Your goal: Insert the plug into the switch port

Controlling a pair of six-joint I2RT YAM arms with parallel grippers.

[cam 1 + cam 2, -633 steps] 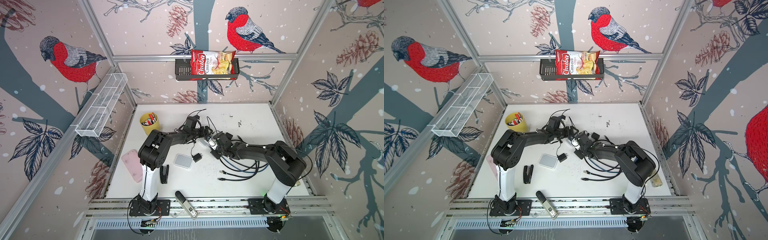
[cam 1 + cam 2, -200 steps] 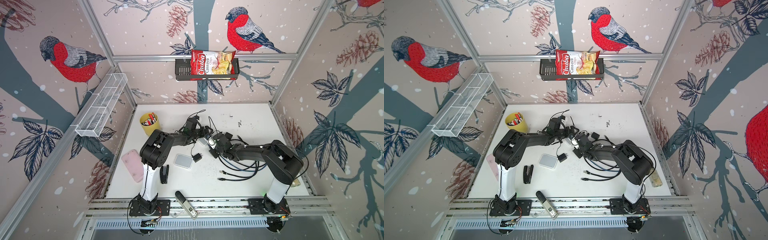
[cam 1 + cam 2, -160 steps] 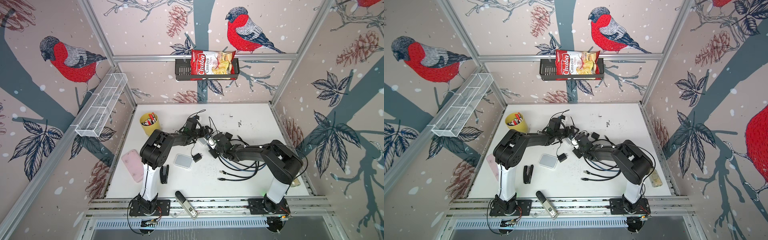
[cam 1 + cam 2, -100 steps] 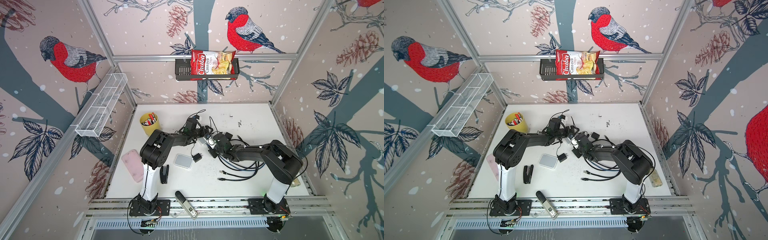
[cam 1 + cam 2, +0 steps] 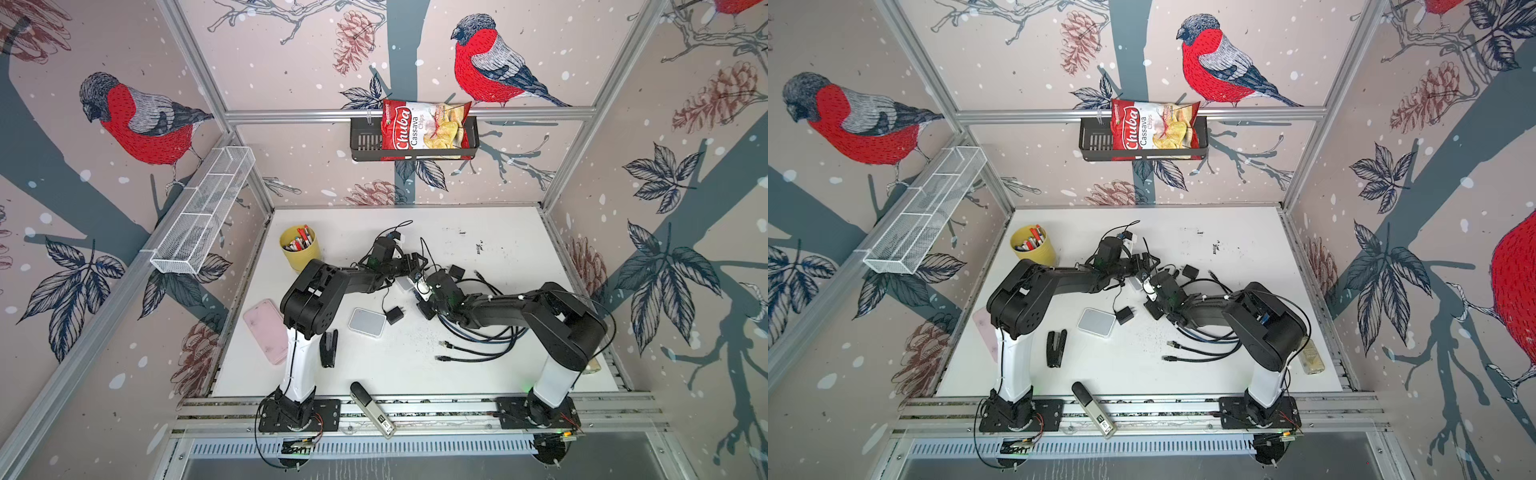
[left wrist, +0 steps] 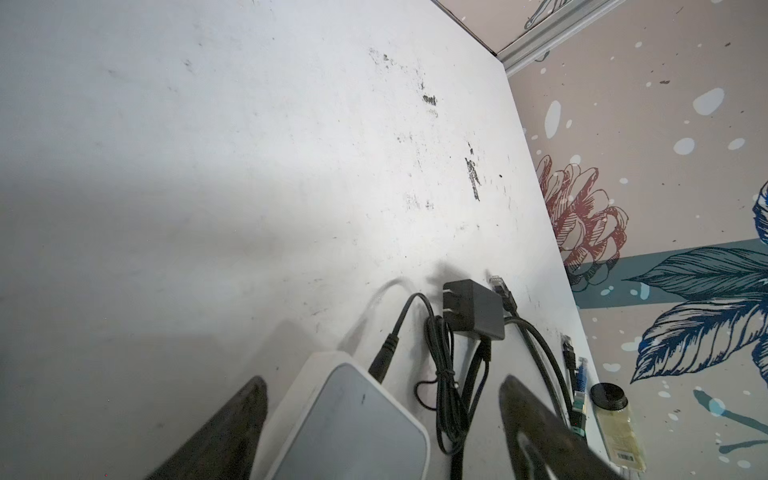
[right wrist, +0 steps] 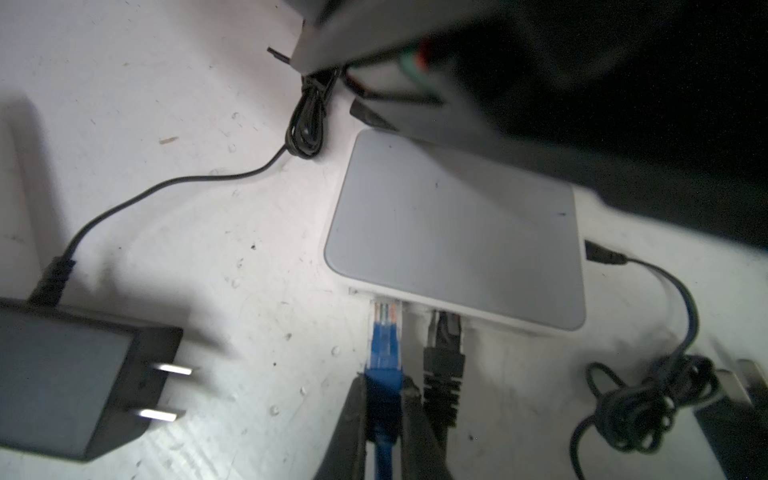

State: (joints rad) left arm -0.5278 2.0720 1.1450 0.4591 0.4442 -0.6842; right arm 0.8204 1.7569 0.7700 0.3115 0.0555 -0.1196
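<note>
Left arm [image 5: 316, 291] and right arm [image 5: 561, 320]: black links, white lower columns, black base plates [image 5: 328, 415], thin black cables at wrists and bases, dark blurred fingers [image 6: 232, 428].

chips bag [image 5: 424, 129]: in black basket [image 5: 363, 143], top centre | wire tray [image 5: 203, 210]: upper left | pen cup [image 5: 300, 251]: left of centre | pink case [image 5: 266, 326], stapler [image 5: 328, 347]: lower left

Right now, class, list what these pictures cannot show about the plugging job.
Whether the blue plug in the right end effector is fully seated: right wrist view, the rim of the switch hides its tip.
The ports, both top views: too small, masked by the right end effector.
The switch's port side, left wrist view: cut by the bottom edge.
</note>
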